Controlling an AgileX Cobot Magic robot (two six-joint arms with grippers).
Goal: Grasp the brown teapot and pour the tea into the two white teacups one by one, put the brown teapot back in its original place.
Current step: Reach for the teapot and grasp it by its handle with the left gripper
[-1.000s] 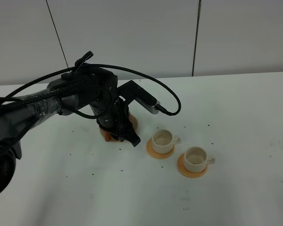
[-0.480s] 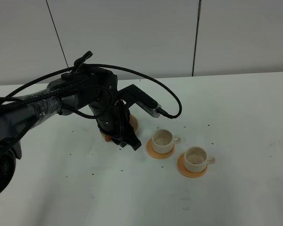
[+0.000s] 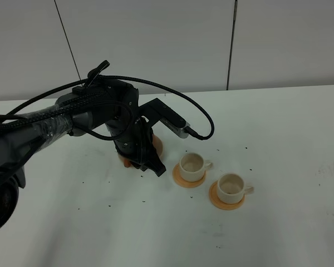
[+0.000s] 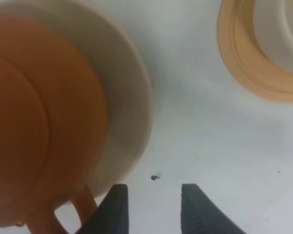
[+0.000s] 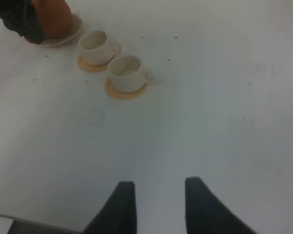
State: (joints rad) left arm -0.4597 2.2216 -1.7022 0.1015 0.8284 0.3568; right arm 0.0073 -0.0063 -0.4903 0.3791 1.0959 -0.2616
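The brown teapot [image 4: 39,122] sits on its pale cream saucer [image 4: 134,107]; in the high view only orange slivers of the teapot [image 3: 124,161] show under my left arm. My left gripper [image 4: 154,209] is open and empty just above the table beside the saucer, with the teapot's loop handle [image 4: 83,207] outside one finger. It reaches down in the high view [image 3: 151,167]. The two white teacups [image 3: 192,163] [image 3: 231,187] stand on orange coasters to the right. My right gripper [image 5: 158,204] is open and empty, far from them.
An orange coaster [image 4: 254,63] under the nearer cup lies close to my left gripper. The right wrist view shows the teapot [image 5: 53,17], both cups [image 5: 95,43] [image 5: 128,70] and my left arm [image 5: 19,19] far off. The white table [image 3: 278,139] has small dark specks.
My left gripper has shifted slightly down and left beside the teapot. The teapot and the cups have not moved.
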